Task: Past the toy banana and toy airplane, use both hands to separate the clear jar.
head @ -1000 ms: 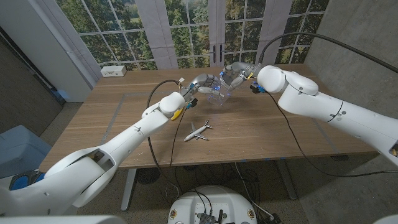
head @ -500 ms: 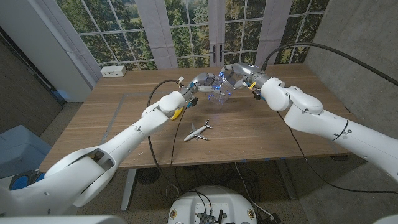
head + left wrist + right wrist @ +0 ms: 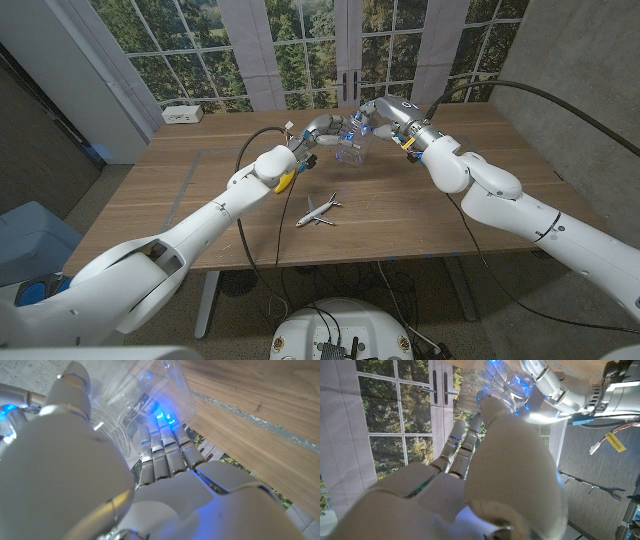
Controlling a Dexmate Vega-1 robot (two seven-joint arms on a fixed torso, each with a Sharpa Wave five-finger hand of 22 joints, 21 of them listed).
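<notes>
The clear jar (image 3: 351, 148) is held between my two hands over the far middle of the table, lit with blue glints. My left hand (image 3: 322, 130) grips it from the left and my right hand (image 3: 377, 120) grips it from the right. In the left wrist view my left hand's fingers (image 3: 165, 457) curl around the jar (image 3: 150, 400). In the right wrist view my right hand (image 3: 505, 460) closes on the jar (image 3: 492, 380), with my left hand (image 3: 552, 385) beyond it. The toy airplane (image 3: 318, 209) lies nearer on the wooden table (image 3: 480, 215). The yellow toy banana (image 3: 286, 181) shows beside my left forearm.
A white box (image 3: 183, 114) sits at the table's back left corner. Black cables (image 3: 250, 215) trail from both arms across the near half of the table. Windows stand just behind the far edge.
My right forearm has swung toward the table's near edge while its hand stayed on the jar. The jar has stayed about in place. The left arm, airplane and banana have not moved.
</notes>
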